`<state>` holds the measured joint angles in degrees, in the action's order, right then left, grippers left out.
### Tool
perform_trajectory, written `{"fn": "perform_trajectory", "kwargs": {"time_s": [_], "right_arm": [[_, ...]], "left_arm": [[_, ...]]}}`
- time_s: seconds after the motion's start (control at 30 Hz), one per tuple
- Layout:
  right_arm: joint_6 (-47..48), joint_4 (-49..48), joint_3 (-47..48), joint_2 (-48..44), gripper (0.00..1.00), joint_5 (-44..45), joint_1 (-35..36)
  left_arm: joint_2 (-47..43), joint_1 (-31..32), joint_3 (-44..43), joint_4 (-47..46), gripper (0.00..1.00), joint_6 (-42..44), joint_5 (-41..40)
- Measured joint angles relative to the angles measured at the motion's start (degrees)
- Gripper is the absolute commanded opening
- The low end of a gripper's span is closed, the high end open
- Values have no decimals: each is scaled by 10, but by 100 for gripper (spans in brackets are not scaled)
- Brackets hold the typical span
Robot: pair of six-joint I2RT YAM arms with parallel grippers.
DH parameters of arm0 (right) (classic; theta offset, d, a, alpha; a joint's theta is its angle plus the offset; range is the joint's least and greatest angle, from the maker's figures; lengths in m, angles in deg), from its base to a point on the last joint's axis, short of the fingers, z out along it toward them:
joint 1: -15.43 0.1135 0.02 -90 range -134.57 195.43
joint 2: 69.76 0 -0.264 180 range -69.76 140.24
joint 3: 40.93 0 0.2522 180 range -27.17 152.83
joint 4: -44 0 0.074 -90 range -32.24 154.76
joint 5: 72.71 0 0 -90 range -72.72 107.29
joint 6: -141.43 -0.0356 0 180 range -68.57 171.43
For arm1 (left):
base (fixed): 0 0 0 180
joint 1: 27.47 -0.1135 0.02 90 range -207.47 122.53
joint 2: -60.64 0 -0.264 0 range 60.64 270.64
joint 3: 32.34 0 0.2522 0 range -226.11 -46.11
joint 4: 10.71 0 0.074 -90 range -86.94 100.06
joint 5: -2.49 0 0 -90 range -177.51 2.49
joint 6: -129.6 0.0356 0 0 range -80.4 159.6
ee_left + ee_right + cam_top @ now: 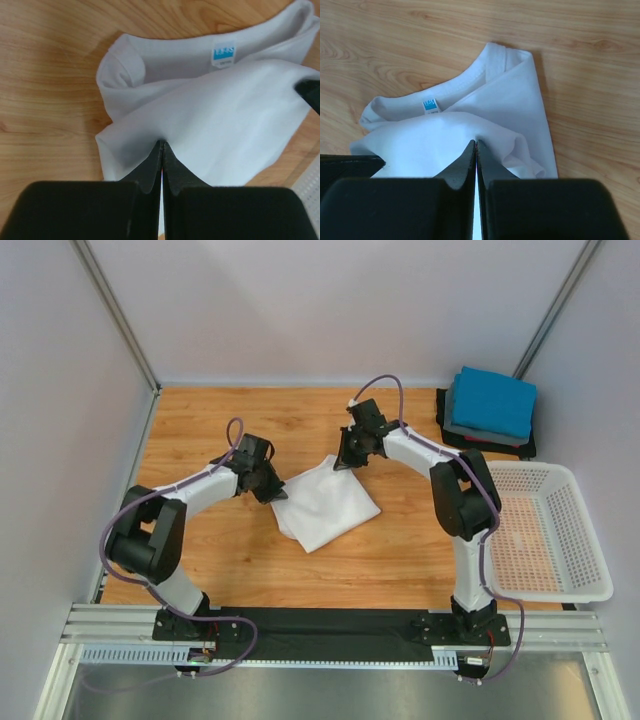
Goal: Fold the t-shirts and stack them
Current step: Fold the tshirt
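Observation:
A white t-shirt lies part-folded in the middle of the wooden table, its collar and blue label facing up. My left gripper is shut on the shirt's left edge, the cloth pinched between the fingertips. My right gripper is shut on the shirt's far corner, white cloth bunching at its tips. A stack of folded t-shirts, bright blue on top of grey and black, sits at the far right corner.
A white perforated plastic basket stands at the right edge of the table, holding nothing. Grey walls close the table in at the back and both sides. A metal rail carries the arm bases at the near edge.

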<state>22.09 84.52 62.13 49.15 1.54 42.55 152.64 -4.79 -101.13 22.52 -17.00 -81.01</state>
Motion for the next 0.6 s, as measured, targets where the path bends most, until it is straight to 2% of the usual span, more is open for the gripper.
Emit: {"fn": "perform_trajectory", "kwargs": {"time_s": [0.2, 0.37, 0.5, 0.6], "right_arm": [[-3, -10, 16, 31, 2, 6, -25], [-6, -16, 23, 60, 2, 5, -50], [-7, -16, 25, 66, 1, -5, -57], [-8, -18, 26, 64, 4, -9, -55]], "left_arm": [[71, -16, -15, -1, 0, -17, -23], [108, -34, -49, -14, 0, -20, -11], [137, -41, -93, -5, 0, 22, -12], [182, -45, -174, 25, 0, 73, -12]]}}
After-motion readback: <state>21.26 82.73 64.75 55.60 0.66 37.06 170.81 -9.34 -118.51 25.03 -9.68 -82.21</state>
